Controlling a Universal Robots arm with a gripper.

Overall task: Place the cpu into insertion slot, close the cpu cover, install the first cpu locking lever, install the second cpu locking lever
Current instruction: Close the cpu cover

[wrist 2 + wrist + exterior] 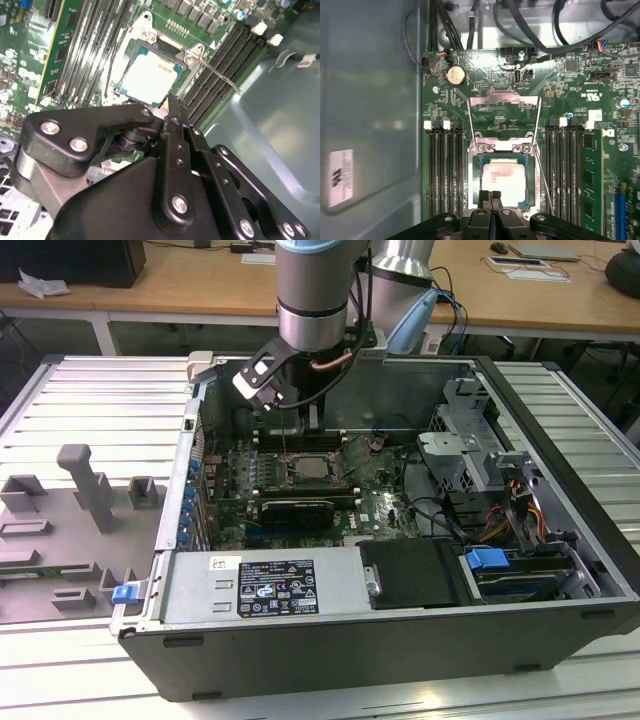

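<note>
In the exterior view, the arm reached down into the open case (560, 430). The gripper (311, 422) hung just above the board (385, 502), close over the cpu (313, 471), which lay flat in the slot at the board's middle. From here I could not tell how the fingers stood.

In the second wrist view, the gripper (172, 104) had its two fingers pressed together with nothing between them. Their tip sat at the cpu's (150, 75) near edge; I could not tell whether it touched. The cpu's pale top lay level in the slot (134, 48). A thin wire lever (220, 75) stuck out from one corner of the slot over the memory slots (225, 60).

In the first wrist view, the cover (504, 103) was swung open away from the cpu (503, 181) on its hinge, green board showing through its window. The cpu sat bare in the slot (531, 172). The closed fingertips of the gripper (490, 194) overlapped the cpu's edge opposite the hinge. One lever (546, 187) ran slantwise beside the slot, unlatched.
</note>
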